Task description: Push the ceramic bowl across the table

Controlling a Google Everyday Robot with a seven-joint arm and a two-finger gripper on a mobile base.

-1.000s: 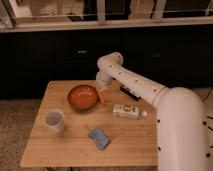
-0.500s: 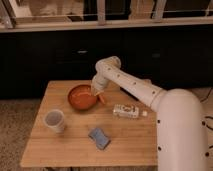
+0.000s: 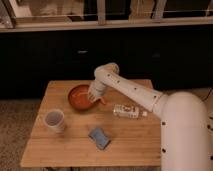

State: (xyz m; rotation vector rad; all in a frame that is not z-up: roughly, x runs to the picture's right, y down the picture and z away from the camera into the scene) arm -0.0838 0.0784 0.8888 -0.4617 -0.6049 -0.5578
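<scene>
The ceramic bowl (image 3: 78, 97) is glossy orange-brown, round and shallow. It sits on the light wooden table (image 3: 60, 147) at the back, left of the middle. My gripper (image 3: 94, 98) comes in from the right on a white arm (image 3: 132, 92) and is down at the bowl's right rim, touching it.
A whitish translucent cup (image 3: 54, 120) stands at the table's left side. A small blue packet (image 3: 99, 137) lies near the front middle. A white bottle (image 3: 128, 111) lies on its side right of the bowl. A dark cabinet runs behind the table.
My arm has swung left and the gripper has moved onto the bowl's right rim. The bowl has stayed in place on the table.
</scene>
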